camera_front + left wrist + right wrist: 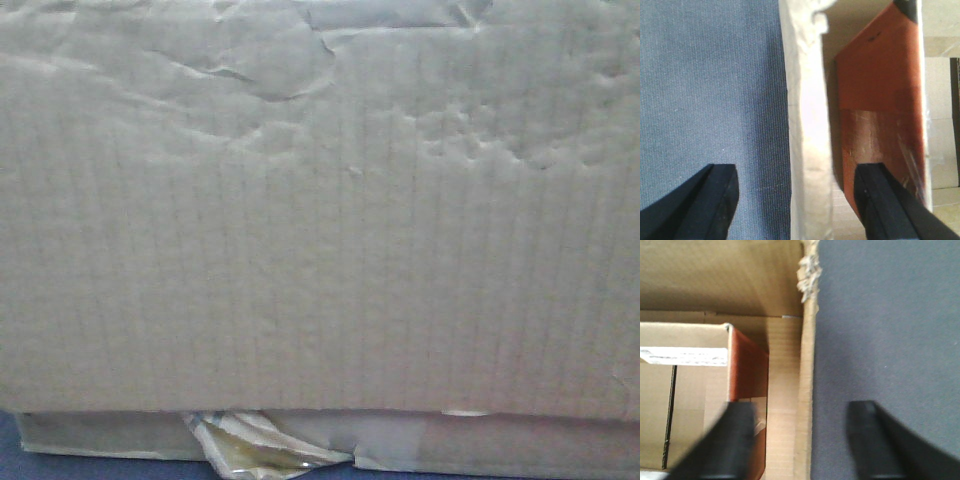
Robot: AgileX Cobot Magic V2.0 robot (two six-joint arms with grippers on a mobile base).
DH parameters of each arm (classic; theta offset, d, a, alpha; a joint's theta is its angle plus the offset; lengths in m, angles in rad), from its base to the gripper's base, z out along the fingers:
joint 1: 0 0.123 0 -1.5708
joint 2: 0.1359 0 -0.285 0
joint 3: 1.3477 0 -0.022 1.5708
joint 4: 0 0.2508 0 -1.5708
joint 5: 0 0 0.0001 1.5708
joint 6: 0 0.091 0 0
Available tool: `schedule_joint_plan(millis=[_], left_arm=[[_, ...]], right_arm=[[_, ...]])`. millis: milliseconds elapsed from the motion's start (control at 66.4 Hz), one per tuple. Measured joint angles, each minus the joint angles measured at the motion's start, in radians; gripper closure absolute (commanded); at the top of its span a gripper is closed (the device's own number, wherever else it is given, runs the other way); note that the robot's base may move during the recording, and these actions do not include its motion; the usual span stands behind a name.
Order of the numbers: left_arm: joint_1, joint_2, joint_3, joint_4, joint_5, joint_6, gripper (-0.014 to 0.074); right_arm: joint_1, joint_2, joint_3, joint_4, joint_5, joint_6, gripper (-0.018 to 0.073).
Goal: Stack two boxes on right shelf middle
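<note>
**Both grippers spread wide, each astride a carton wall**

We see one tan corrugated carton (320, 230) filling nearly the whole front view. Its face is creased and dented, worst along the top and upper right. Under its lower edge runs a paler cardboard strip (520, 445); we cannot tell whether it is a flap or a second box. The carton sits on a blue-grey cloth surface (710, 85), and a sliver of that cloth shows at the front view's bottom-left corner.

In the left wrist view a pale side wall (807, 125) runs top to bottom, with cloth to its left and the carton interior to its right. A red-brown panel (880, 90) stands inside, shinier on its lower half. The left gripper (796, 167) is released, jaws far apart. One finger is over the cloth and the other is inside the carton, with the wall between them and neither visibly pressing it.

In the right wrist view a tan wall edge (807, 390) is frayed at its far end. The right gripper (801, 404) is also spread. Its blurred finger is inside the carton and the other is over the cloth, so nothing is clamped. An inner cardboard piece (685, 405) with a red-brown side lies in there.

Torn yellowish tape (260, 450) hangs crumpled at the lower edge in the front view, left of centre. A white label (682, 356) is on the inner piece, its print unreadable.
</note>
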Motion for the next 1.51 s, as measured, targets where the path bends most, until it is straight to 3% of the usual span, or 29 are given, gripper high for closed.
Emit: schedule_joint_plan(millis=[377,663,1507], left_arm=[[0.000,0.000,0.000,0.012,0.000,0.002,0.0205],[0.000,0.000,0.000,0.026,0.000,0.004,0.0205],[0.000,0.000,0.000,0.030,0.000,0.006,0.0205]], right_arm=[[0.001,0.017,0.163,0.041,0.005,0.002,0.0210],[0.033,0.017,0.170,0.084,0.005,0.011,0.0210],[0.039,0.017,0.174,0.020,0.005,0.025,0.0210]])
